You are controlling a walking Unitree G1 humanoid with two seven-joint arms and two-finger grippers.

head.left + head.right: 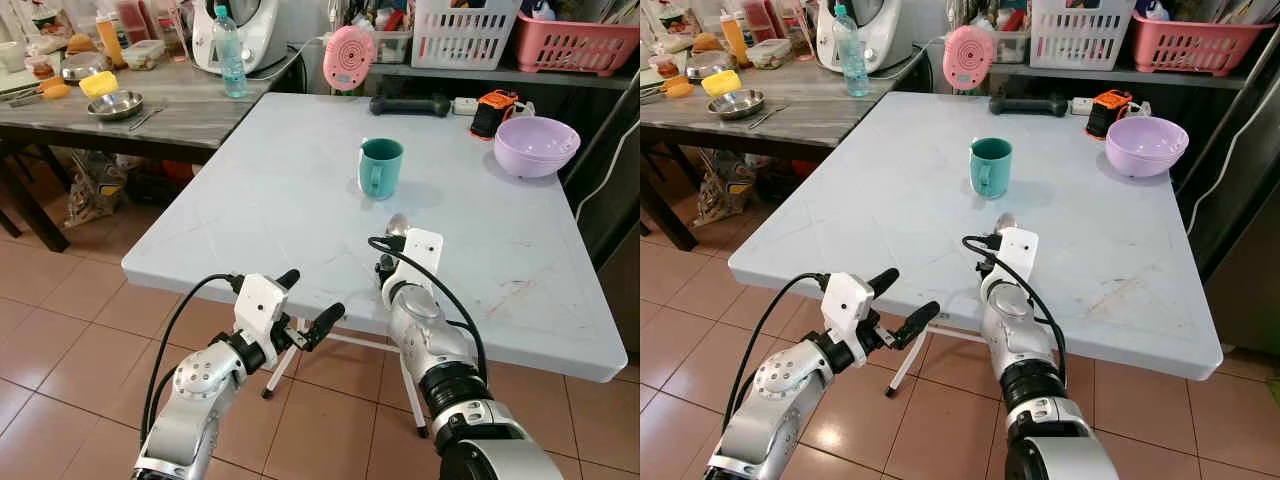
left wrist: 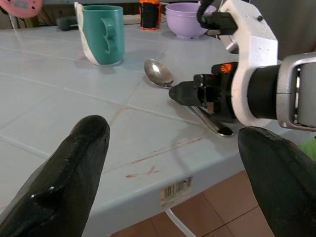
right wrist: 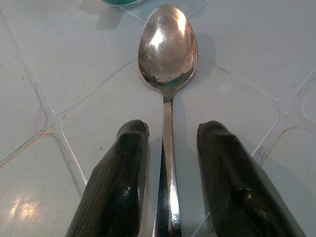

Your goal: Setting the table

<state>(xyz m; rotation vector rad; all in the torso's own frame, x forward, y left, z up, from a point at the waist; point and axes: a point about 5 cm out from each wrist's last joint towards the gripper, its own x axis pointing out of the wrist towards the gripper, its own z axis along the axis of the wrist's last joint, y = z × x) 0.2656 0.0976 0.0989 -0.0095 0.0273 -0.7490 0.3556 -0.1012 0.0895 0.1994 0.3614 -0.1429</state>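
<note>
one spoon (image 3: pixel 167 54), one mug (image 1: pixel 380 167), one bowl (image 1: pixel 536 146)

white tiled-pattern table (image 1: pixel 270 210), standing on brown floor tiles (image 1: pixel 60 310) | teal mug (image 1: pixel 381 167) upright near the middle | metal spoon (image 3: pixel 168 74) lying flat just nearer than the mug, bowl toward it | lilac bowl (image 1: pixel 536 145) at far right | black-and-orange item (image 1: pixel 492 112) and black handle-like bar (image 1: pixel 410 104) along far edge

You're facing a pale tiled-pattern table (image 1: pixel 250 210) on a reddish-brown tile floor (image 1: pixel 60 330). To your left runs a dark-legged marble-look side table (image 1: pixel 190 115) with clutter on it. Behind, a shelf (image 1: pixel 560 75) carries a white basket (image 1: pixel 462 32) and a pink basket (image 1: pixel 575 42). Light is even, soft.
</note>
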